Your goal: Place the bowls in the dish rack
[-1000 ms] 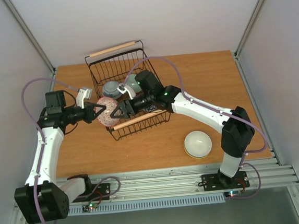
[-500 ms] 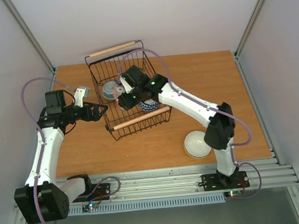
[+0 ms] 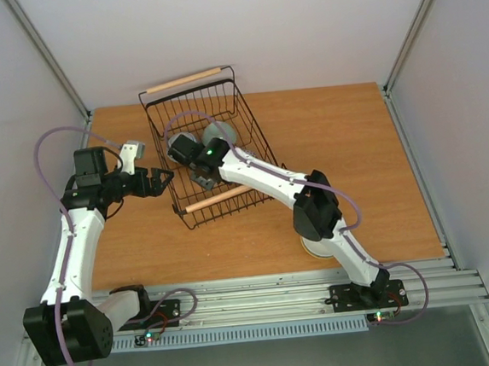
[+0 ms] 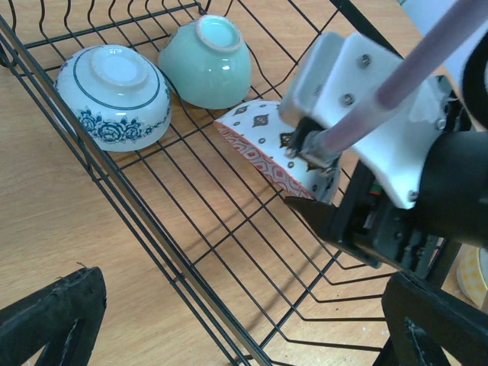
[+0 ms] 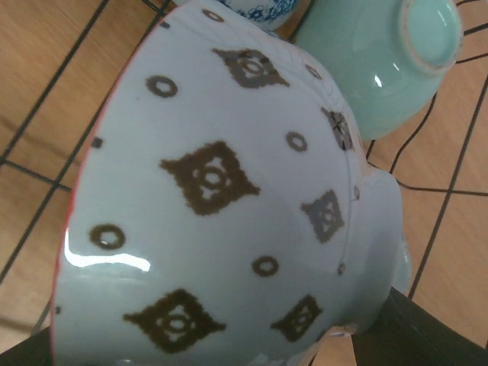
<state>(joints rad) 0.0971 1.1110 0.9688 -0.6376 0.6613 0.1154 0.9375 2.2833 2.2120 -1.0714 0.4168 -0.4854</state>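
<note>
The dish rack (image 3: 186,79) stands at the back middle of the table. A blue-and-white bowl (image 4: 114,95) and a mint green bowl (image 4: 207,61) lie upside down inside it. My right gripper (image 3: 199,168) reaches into the rack, shut on a red-patterned bowl (image 4: 263,141) that it holds tilted just over the wire floor. That bowl (image 5: 221,206) fills the right wrist view, with the mint bowl (image 5: 389,61) right behind it. My left gripper (image 3: 154,180) is open with nothing in it, just outside the rack's left wall (image 4: 114,198).
A cream bowl (image 3: 312,248) sits near the front right, mostly hidden under the right arm's elbow. The rack's near wooden handle (image 3: 220,198) lies below the right gripper. Grey walls close off the table's back and sides.
My left gripper opened and let go of the red-patterned bowl. The right gripper carried that bowl down into the rack, and its elbow swung over the cream bowl.
</note>
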